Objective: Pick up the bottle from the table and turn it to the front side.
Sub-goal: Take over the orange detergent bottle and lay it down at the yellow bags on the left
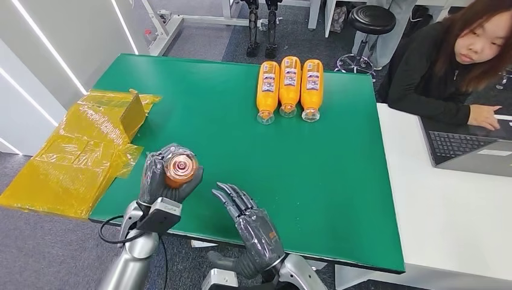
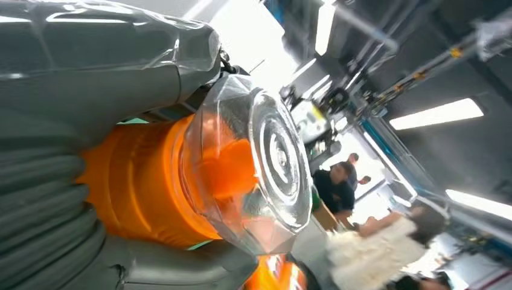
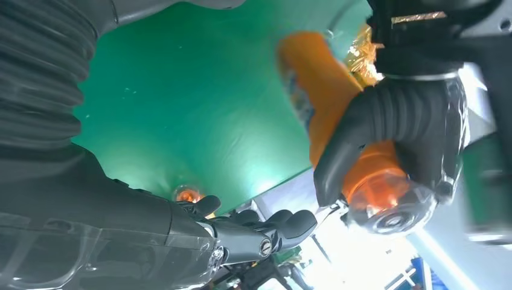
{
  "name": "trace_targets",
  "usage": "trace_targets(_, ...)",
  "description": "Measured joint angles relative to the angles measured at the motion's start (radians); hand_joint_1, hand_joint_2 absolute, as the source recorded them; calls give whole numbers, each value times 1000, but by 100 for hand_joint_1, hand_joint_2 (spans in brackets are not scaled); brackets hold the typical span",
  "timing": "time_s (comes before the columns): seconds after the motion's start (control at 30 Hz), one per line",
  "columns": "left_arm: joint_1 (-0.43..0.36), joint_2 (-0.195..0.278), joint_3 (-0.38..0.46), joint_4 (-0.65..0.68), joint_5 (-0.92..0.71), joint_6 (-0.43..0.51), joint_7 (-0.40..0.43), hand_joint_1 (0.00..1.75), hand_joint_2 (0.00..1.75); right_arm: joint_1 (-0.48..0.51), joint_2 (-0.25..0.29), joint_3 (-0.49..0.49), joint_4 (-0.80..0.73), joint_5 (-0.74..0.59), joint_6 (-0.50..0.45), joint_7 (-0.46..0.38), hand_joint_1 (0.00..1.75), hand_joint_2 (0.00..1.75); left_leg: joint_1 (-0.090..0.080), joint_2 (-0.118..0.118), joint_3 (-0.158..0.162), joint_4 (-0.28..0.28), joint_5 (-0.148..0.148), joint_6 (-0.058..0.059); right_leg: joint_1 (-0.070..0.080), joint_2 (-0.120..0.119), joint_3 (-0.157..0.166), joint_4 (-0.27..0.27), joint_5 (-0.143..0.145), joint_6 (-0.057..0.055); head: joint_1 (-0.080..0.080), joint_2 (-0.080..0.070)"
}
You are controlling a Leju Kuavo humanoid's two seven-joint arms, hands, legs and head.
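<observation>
My left hand [image 1: 158,181] grips an orange bottle [image 1: 180,168] above the near left corner of the green table [image 1: 338,175], its clear cap turned up toward the head camera. The left wrist view shows that bottle [image 2: 145,181] wrapped by my fingers [image 2: 42,199], clear cap outward. In the right wrist view the bottle [image 3: 329,90] sits in the left hand [image 3: 410,121]. My right hand [image 1: 250,220] hovers just right of it, fingers apart and holding nothing; the same right hand [image 3: 241,235] shows in its own wrist view.
Three orange bottles [image 1: 290,87] lie side by side at the table's far edge. A yellow wrapped box [image 1: 90,145] sits off the left side. A person [image 1: 453,66] sits at the white desk [image 1: 459,229] on the right with a laptop [image 1: 471,148].
</observation>
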Motion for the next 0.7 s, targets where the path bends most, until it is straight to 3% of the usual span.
trace_targets(0.3, -199, 106, -18, 97, -395, 145, 167, 175, 175, -15, 0, 11, 4, -7, 7, 27, 0, 175, 0, 0, 0, 0, 1, -1, 0, 0, 0, 0, 1, -1, 0, 0)
trace_targets(0.5, -379, 182, -66, 349, -609, 211, 290, 175, 175, -23, 0, 19, -13, -27, 37, 20, 0, 175, 0, 0, 1, 0, 2, -2, 0, 1, 0, 1, 1, -1, 0, 0)
trace_targets(0.7, -494, 242, -95, 640, -689, 196, 400, 175, 175, -27, -5, 23, -22, -60, 47, -1, 0, 175, 0, 4, 1, 0, 2, -2, 0, 5, -1, 2, 1, -1, 0, 0)
